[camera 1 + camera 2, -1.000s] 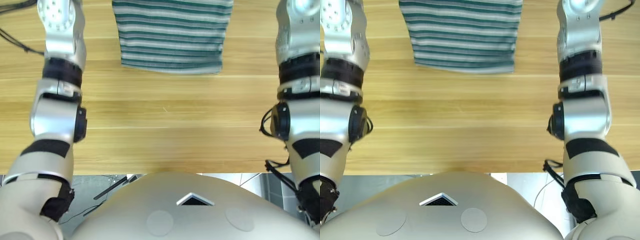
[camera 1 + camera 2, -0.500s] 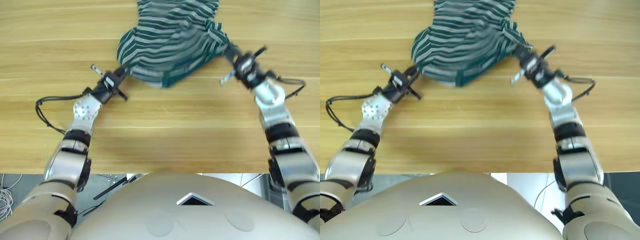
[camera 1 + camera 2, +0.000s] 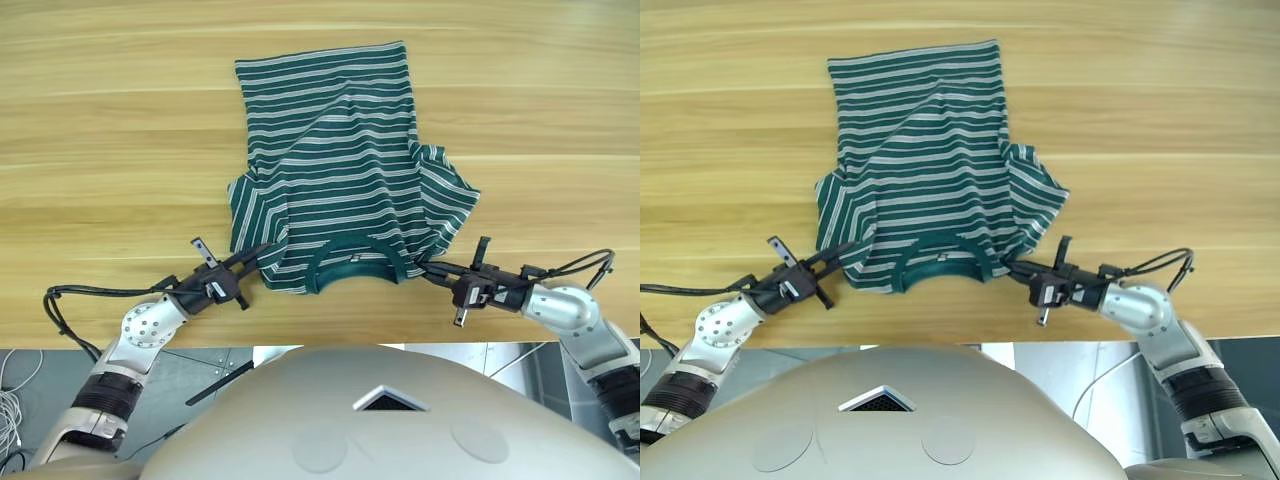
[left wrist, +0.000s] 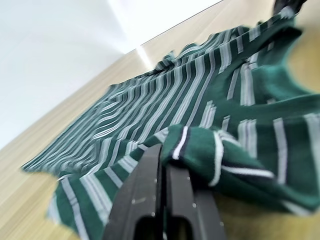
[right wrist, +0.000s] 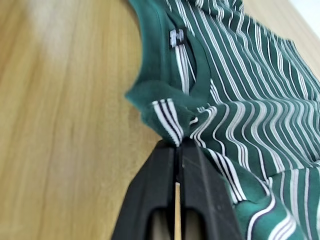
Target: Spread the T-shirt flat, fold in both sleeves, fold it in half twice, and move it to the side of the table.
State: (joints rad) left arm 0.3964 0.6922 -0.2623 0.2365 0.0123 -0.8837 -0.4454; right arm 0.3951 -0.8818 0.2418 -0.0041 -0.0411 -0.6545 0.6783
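Roughly spread, the shirt [image 3: 335, 160] lies on the table [image 3: 100, 150], sleeves [image 3: 448, 195] bunched. Left gripper [image 3: 258, 255] and right gripper [image 3: 428, 267] each pinch a shoulder beside the collar [image 3: 355, 264]. Every fold and the move seem left.

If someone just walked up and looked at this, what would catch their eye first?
The green striped T-shirt lies on the wooden table, collar toward the robot, sleeves bunched. Then the left gripper and right gripper, each pinching a shoulder at the shirt's near edge.

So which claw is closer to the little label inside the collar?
Right. The right gripper pinches the T-shirt just beside the collar holding the label; the left gripper pinches the shoulder, farther out.
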